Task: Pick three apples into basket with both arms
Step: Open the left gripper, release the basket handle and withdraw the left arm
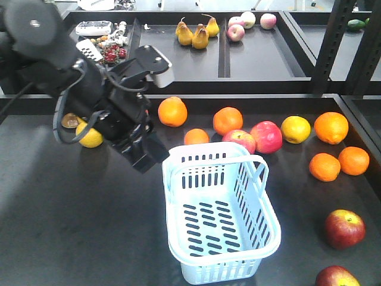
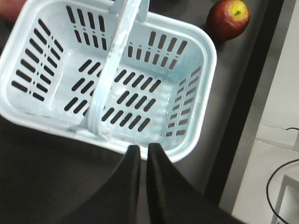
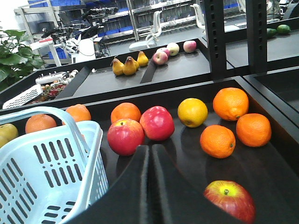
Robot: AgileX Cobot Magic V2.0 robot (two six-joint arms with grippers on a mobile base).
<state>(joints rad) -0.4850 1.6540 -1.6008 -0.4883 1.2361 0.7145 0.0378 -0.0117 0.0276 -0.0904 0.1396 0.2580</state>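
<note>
Count on the bench [image 1: 71, 226]: seven oranges [image 1: 172, 111], two yellow round fruits [image 1: 296, 129], one of them half hidden under my left arm, and two pinkish-red apples [image 1: 266, 136] touching each other just behind the basket. I see two dark ones: a dark red apple [image 1: 344, 228] right of the basket, well apart from it, and a second dark red apple [image 1: 336, 277] cut by the bottom edge.

Back trays [image 1: 223, 68]: three pears [image 1: 200, 37] in one compartment, four pale apples [image 1: 247, 19] in the next, and small mixed clutter in the left one.

The basket [image 1: 220, 269] is pale blue, slotted, with its handle up and nothing inside.

My left claw [image 2: 142, 148] is closed, fingers nearly touching, gripping nothing. It hangs over the basket's rim, at its back-left corner in the front view. My right claw [image 3: 149, 148] is closed too and empty, low over the bench, basket to its left, a dark red apple to its right.

The bench is matte black with a raised lip. Black slotted posts [image 1: 330, 42] stand on the right. The room behind has shelving with blue bins and a green plant [image 3: 14, 51].
</note>
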